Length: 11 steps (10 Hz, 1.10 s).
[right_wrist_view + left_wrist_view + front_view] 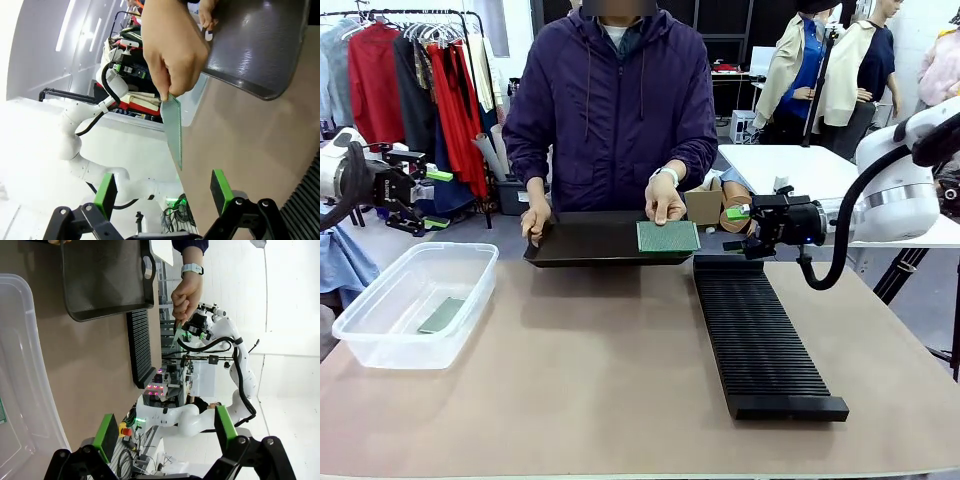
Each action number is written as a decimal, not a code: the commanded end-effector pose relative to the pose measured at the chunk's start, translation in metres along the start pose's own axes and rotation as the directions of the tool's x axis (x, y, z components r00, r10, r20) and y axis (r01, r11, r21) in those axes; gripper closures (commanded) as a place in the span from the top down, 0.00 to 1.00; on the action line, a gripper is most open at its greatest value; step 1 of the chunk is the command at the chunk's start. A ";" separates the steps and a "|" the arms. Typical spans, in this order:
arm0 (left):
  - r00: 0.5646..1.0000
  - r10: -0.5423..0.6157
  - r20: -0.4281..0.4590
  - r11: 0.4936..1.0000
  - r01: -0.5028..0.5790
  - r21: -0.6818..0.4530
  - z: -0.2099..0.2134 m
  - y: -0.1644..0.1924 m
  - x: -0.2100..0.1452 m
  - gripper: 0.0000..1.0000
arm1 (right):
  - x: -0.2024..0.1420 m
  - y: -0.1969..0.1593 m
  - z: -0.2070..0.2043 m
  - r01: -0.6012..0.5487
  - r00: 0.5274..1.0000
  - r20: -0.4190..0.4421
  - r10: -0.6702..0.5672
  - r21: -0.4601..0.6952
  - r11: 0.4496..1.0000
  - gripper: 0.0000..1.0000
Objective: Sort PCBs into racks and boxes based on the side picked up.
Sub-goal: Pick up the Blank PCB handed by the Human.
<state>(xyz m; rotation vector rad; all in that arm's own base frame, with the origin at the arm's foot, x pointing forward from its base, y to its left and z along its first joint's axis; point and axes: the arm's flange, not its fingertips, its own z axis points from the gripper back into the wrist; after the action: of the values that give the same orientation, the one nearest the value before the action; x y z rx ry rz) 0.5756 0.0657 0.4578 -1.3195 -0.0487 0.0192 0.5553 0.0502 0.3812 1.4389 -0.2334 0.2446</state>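
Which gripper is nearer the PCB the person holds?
Right. The right gripper sits open just beside the PCB; the left gripper hangs far off, by the clear tub.

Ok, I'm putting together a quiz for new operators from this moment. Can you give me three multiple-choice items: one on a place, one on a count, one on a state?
1. Where does the PCB that nobody holds lie?
A. in the clear box
B. in a slot of the rack
C. on the bare table

2. How many PCBs show in the front view?
A. one
B. two
C. four

3. How do the right arm's jaws stand?
A. shut on a PCB
B. shut on nothing
C. open

Answers:
1 A: the loose board lies flat on the floor of the box.
2 B: that one, plus the PCB gripped in the person's hand.
3 C: in the right wrist view the green pads stand wide apart with nothing between them.
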 end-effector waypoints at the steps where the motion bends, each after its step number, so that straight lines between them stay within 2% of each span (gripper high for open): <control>1: 1.000 0.007 0.007 1.000 -0.007 0.004 0.001 -0.002 -0.001 1.00 | 0.008 -0.002 -0.014 -0.040 0.999 0.022 0.040 0.015 0.999 1.00; 7: 1.000 0.007 0.007 1.000 -0.007 0.004 0.001 -0.002 -0.001 1.00 | 0.018 -0.014 -0.057 -0.039 0.997 0.071 0.037 0.027 0.999 1.00; 10: 1.000 0.007 0.007 1.000 -0.007 0.004 0.001 -0.002 -0.001 1.00 | 0.027 -0.016 -0.068 -0.037 0.998 0.046 0.035 0.034 0.999 1.00; 11: 1.000 0.007 0.007 1.000 -0.007 0.004 0.001 -0.002 -0.001 1.00 | 0.029 -0.016 -0.070 -0.039 0.998 0.044 0.037 0.033 0.999 0.96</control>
<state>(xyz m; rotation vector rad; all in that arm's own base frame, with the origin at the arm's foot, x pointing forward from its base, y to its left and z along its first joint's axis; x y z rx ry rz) 0.5756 0.0658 0.4577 -1.3195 -0.0486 0.0194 0.5804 0.1115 0.3668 1.4701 -0.2696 0.2412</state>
